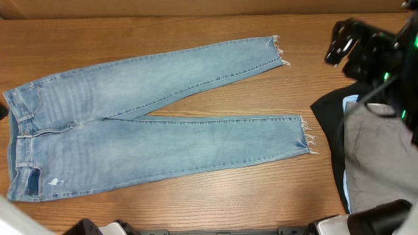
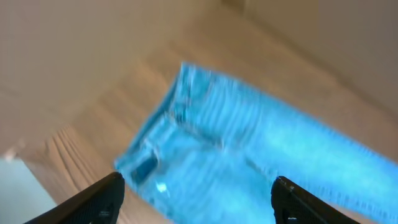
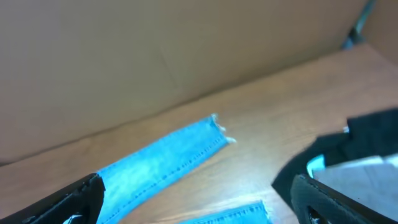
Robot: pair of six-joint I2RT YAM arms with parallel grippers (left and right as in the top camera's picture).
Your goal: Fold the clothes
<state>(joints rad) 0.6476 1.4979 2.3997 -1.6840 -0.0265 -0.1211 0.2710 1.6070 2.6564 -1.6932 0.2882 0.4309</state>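
— Where are the jeans [image 1: 157,124]?
— Flat on the table [image 1: 196,202], waist at the left, legs spread rightward. The left gripper [image 2: 196,193] hovers over the waist, jaws wide, empty.
— The right gripper [image 3: 196,199]?
— Also wide and empty, near the black garment [image 1: 330,124] and grey trousers [image 1: 379,156].

Light-blue washed jeans [image 1: 130,130] lie flat and unfolded on the table [image 1: 215,202], from 9 o'clock past the centre. The waist [image 1: 19,130] is at 9 o'clock. The legs splay in a V, one toward 2 o'clock, the other toward 3. Both hems [image 1: 277,51] are frayed. A small white mark [image 1: 56,183] sits by the waist, at 8 o'clock.
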